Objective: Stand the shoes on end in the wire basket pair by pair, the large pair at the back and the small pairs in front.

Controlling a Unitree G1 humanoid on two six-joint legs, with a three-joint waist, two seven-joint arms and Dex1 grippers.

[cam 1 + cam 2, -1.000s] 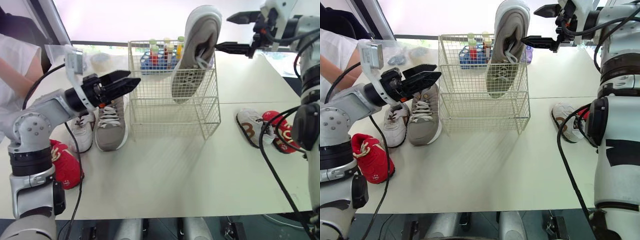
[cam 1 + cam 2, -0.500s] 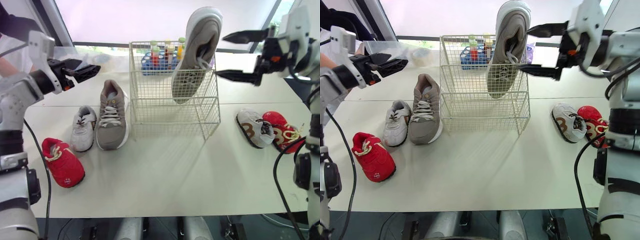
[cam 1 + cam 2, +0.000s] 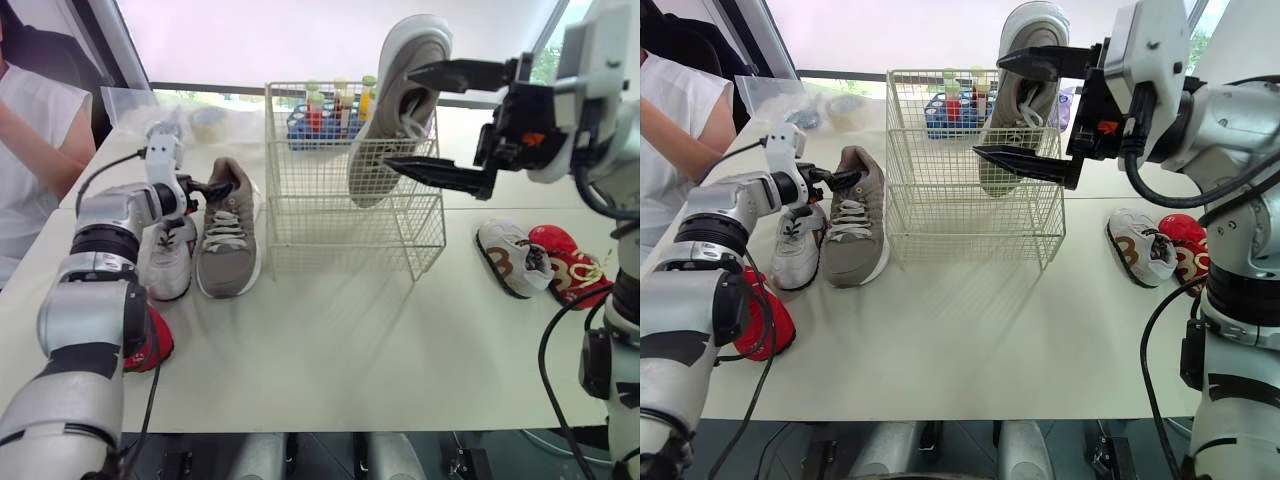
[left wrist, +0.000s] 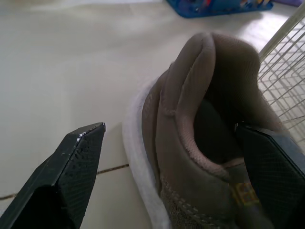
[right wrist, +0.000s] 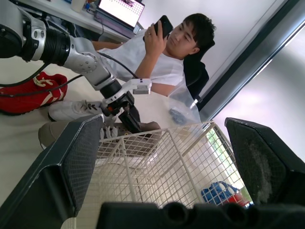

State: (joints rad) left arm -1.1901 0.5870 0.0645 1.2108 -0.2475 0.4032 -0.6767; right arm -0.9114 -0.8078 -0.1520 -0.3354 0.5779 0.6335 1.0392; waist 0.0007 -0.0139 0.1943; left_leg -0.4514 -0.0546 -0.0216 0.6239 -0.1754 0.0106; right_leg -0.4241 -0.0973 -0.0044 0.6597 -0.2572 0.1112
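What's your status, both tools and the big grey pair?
Left tool open astride heel of grey shoe. Right tool open, empty, at wire basket. Other grey shoe on end inside. Small shoes on table.

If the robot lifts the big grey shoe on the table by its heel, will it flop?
Probably not much: the grey shoe has a thick-looking white sole, so it should keep its shape. Its padded heel collar looks soft and may squash slightly in the left end effector. Gripped at the heel alone, the toe will likely swing down.
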